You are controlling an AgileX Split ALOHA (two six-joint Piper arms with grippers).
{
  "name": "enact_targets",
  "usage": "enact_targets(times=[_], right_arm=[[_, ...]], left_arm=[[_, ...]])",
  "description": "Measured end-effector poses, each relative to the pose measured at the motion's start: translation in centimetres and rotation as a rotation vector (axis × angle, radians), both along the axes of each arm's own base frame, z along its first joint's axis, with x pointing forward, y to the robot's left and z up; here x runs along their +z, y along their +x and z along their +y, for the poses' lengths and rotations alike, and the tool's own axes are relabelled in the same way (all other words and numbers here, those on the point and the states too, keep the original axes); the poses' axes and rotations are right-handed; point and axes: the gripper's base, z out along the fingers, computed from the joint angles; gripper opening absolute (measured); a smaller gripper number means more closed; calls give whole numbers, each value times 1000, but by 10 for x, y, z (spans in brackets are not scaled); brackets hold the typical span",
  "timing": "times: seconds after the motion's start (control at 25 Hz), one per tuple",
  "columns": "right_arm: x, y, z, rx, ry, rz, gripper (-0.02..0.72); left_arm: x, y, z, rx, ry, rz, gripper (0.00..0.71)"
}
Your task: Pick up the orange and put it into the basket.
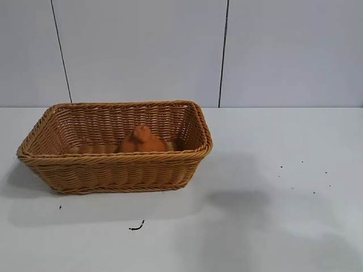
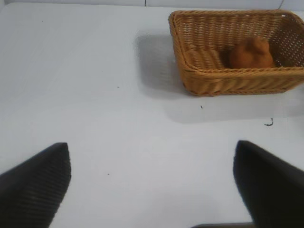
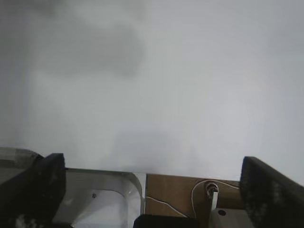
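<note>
The orange [image 1: 142,140] lies inside the wicker basket [image 1: 113,170] on the white table's left half, knob up, close to the basket's near wall. The left wrist view takes in both from a distance: the orange [image 2: 249,53] sits in the basket [image 2: 228,80]. My left gripper [image 2: 151,147] is open above bare table, well away from the basket, with nothing between its fingers. My right gripper [image 3: 152,160] is also open and empty, above the table's edge. Neither arm appears in the exterior view.
A small dark scrap [image 1: 136,227] lies on the table in front of the basket, and dark specks [image 1: 313,192] dot the right side. Past the table's edge, the right wrist view shows a metal bracket [image 3: 104,199] and a brown board with a white cable [image 3: 175,194].
</note>
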Motion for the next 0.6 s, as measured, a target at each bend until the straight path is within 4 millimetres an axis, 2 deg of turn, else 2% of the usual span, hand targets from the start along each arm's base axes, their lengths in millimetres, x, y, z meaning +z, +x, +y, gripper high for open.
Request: enact_targets(times=[0.32,0.6], right_arm=[[19,-50,-2,4,9,-348,682],[26,-94,-3,4,17,-636,682]], left_arm=[[0,0,0,0,0,0,666],[0,0,0,0,0,0,666]])
